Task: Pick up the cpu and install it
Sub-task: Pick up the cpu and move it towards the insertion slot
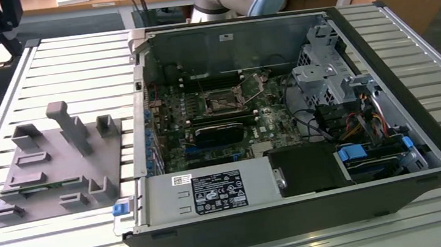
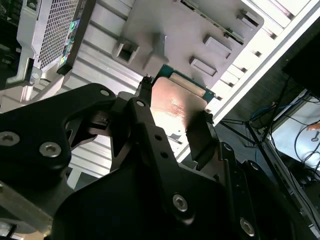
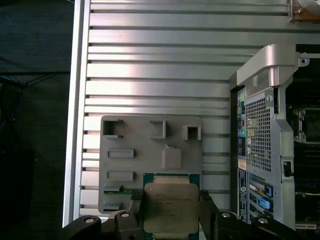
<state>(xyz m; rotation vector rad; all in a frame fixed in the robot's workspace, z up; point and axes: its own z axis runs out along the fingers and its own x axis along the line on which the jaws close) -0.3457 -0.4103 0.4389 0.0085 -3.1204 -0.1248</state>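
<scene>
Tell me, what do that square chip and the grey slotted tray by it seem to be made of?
The cpu: likely a metal lid, with a brushed silver sheen that catches the light, on a green circuit-board rim. The grey tray: probably matte plastic, perhaps printed. It is a dull, even grey with no shine.

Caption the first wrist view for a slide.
Black gripper, jaws shut on the square silver-topped cpu, over the grey plastic fixture tray.
</scene>
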